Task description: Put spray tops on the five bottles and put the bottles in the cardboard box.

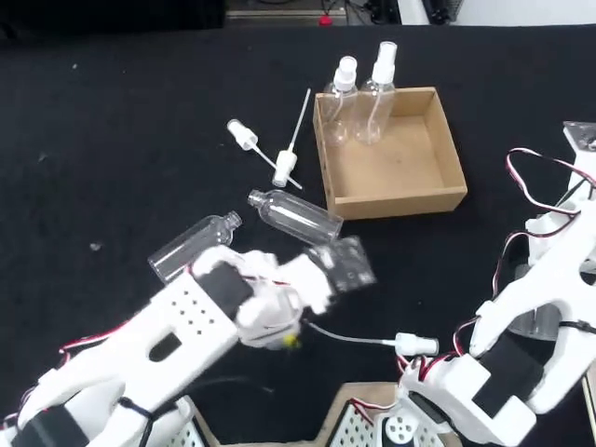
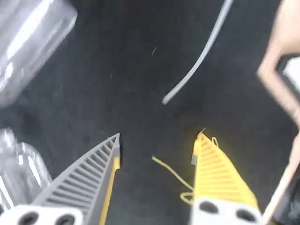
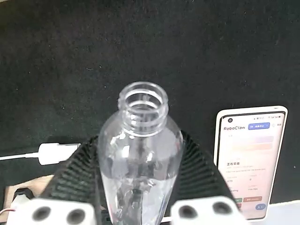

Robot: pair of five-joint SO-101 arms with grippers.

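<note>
The right hand (image 3: 140,140) is clamped round a clear plastic bottle with no cap (image 3: 140,159). The bottle's open neck points up toward the wrist camera. The left hand (image 2: 158,140) is spread and empty. The thin tube (image 2: 201,56) of a white spray top (image 1: 414,345) lies just ahead of its fingertips, slanting away.

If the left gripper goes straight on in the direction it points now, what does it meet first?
Probably the free end of the thin tube of a loose spray top, lying ahead of the open left gripper. Depth is unclear, so it may touch the black table first.
</note>
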